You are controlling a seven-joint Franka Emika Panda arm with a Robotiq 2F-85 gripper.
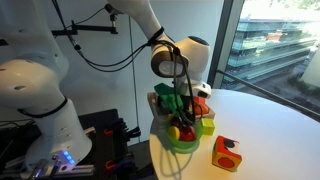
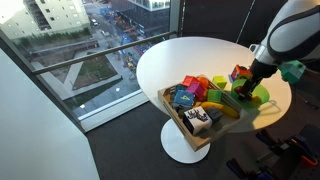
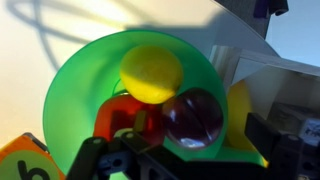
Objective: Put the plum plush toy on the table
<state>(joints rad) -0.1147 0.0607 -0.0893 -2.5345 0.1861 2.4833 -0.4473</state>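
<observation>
The blurred hand [image 3: 165, 148], cut off at the wrist view's bottom edge, hides part of the red toy [image 3: 194, 112].

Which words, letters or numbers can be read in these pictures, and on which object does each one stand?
No text reads clearly.
Orange block: one dark character, cut off at the frame edge, unreadable.
Black-and-white item in the box: any print too small to read.

I see the plum toy [image 3: 195, 118], round and dark maroon, lying inside the green bowl [image 3: 80, 90] on the white, round-edged table [image 1: 270, 120].
</observation>
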